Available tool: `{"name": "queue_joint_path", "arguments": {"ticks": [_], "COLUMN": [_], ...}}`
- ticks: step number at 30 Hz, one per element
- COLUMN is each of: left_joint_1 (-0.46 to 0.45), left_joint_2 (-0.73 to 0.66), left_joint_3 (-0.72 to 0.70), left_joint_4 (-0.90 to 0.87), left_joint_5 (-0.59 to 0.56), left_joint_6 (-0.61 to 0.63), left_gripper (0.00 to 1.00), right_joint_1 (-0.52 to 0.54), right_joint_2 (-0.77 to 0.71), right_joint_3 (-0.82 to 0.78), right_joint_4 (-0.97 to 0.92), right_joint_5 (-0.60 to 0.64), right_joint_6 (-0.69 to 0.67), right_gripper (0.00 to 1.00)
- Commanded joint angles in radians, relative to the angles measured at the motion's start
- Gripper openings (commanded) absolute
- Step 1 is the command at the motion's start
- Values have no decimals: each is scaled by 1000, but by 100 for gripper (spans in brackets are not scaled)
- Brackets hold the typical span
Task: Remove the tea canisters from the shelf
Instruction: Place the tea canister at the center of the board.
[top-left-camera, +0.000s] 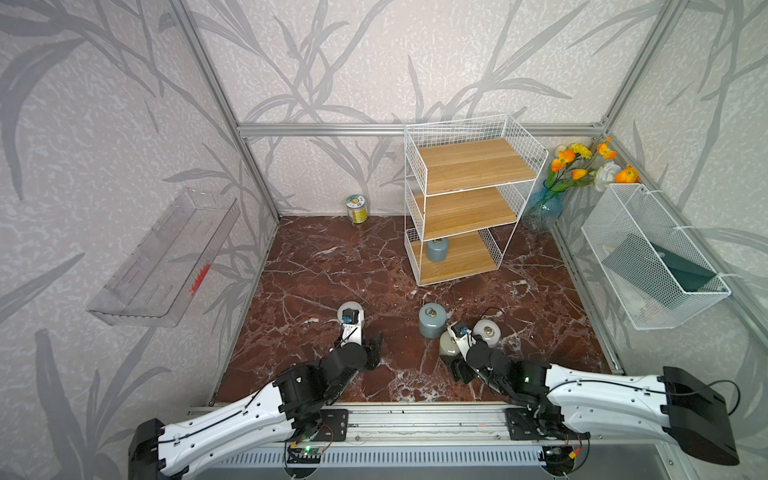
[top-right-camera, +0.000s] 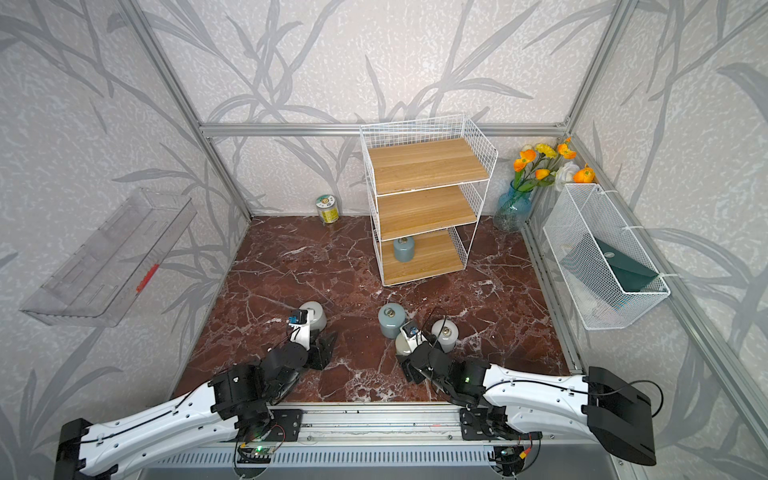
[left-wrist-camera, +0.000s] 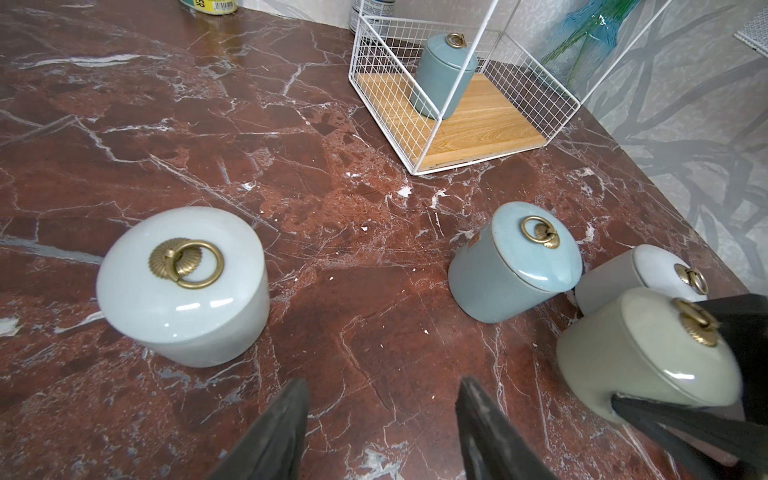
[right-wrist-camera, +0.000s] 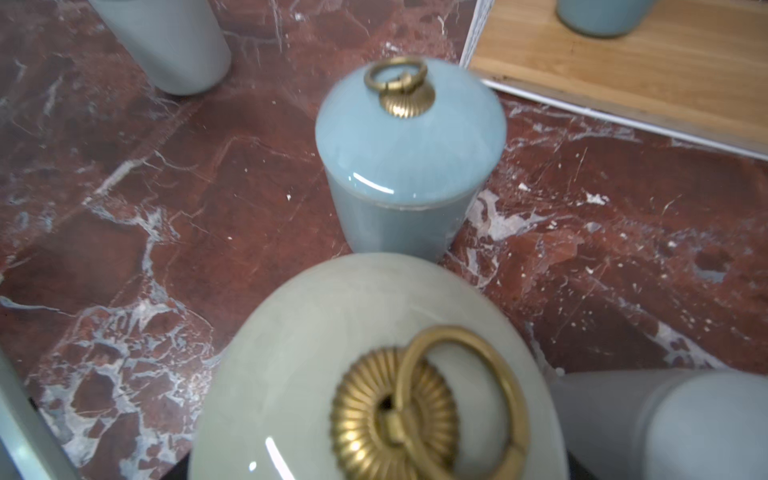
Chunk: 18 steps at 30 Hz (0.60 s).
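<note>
Now | left gripper (left-wrist-camera: 382, 428) open, empty | right gripper (left-wrist-camera: 660, 353) clamped round beige canister (right-wrist-camera: 353, 332)

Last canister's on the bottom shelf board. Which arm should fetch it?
Probably left: the left end effector is open and empty, while the right end effector is closed around the beige canister.

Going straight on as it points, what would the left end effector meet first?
The left end effector would probably meet bare marble tabletop first, between the off-white canister and the blue-grey canister; depth is unclear.
</note>
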Motion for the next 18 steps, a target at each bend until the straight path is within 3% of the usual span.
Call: {"name": "queue_joint_path", "arguments": {"ticks": [1, 6, 12, 18], "left_joint_1": [5, 5, 6, 6], "left_joint_2": [-14, -24, -26, -34], "left_joint_3": [-16, -19, -31, -37], "left_joint_4": [-16, -20, -13, -19], "left_joint_5": [-24, -33, -34, -31], "left_joint_6": [-10, -8, -15, -23], "left_gripper": [59, 59, 59, 59], "right_joint_1": [7, 9, 10, 13], "right_joint_2": [34, 58, 84, 54], "right_joint_3": [12, -5, -38, -63], "right_joint_4": [180, 202, 183, 170], "right_joint_5": [7, 15, 33, 47], "right_joint_6": [38, 51, 100, 116], "right_gripper": [74, 75, 84, 84]}}
